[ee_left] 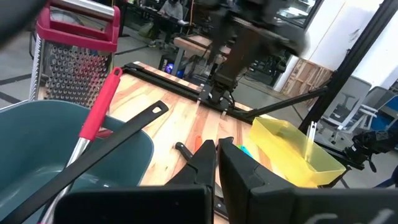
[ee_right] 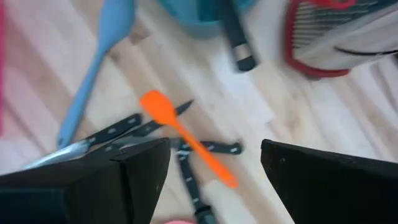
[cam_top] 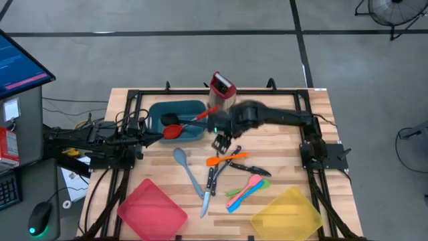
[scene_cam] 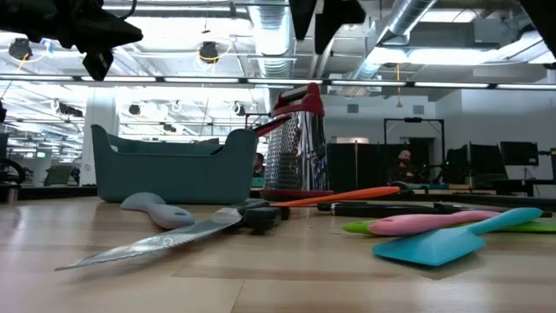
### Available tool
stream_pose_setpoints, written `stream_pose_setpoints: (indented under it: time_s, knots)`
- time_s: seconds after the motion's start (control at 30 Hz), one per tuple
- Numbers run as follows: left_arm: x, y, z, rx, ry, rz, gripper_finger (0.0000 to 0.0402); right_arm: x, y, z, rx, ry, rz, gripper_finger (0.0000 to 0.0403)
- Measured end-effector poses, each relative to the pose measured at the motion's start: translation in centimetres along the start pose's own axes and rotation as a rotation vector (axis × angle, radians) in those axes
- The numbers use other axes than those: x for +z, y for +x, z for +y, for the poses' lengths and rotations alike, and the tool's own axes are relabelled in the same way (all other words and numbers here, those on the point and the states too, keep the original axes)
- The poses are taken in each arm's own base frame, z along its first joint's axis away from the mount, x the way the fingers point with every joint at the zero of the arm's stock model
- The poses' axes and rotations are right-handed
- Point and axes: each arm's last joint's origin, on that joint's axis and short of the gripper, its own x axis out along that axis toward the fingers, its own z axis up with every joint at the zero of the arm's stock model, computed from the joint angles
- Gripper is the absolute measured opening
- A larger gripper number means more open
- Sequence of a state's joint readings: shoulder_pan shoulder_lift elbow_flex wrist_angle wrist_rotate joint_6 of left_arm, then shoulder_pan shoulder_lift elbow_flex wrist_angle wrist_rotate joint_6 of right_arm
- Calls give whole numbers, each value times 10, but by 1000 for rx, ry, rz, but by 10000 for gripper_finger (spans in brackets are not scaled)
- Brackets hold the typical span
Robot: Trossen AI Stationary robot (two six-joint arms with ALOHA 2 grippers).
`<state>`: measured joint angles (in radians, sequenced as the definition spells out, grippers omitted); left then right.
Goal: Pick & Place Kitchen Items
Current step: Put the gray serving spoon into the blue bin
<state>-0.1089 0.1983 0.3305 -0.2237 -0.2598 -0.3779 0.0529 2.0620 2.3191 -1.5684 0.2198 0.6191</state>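
The teal tray holds a black ladle and a red spoon; their handles lean out over its rim. On the wood lie a grey-blue spoon, an orange utensil, black-handled knives, and pink, green and blue utensils. My right gripper hangs open, high above the orange utensil and the knives, touching nothing. My left gripper is shut and waits beside the tray's left end.
The steel grater with a red top stands just behind the tray's right end. A red tray sits at the near left and a yellow tray at the near right. Black frame rails border the table.
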Motion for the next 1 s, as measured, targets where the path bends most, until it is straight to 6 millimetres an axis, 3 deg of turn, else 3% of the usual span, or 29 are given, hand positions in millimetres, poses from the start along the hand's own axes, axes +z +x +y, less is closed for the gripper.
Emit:
stream_pose_setpoints:
  time_s: [0.17,0.37,0.53,0.77,1.0]
  knots:
    - [0,1,0,2,-8,4,2,-21,3,33,0,-30,11,259]
    - [-2,11,-6,-94,-17,58,31,-48,-23,54,59,3,-17,246]
    - [-4,37,-18,-270,79,117,85,-62,-43,56,103,16,-40,227]
    - [-17,87,-36,-443,249,374,163,-79,-77,49,177,53,-84,208]
    - [-41,128,-56,-593,497,515,196,-89,-98,41,182,87,-167,201]
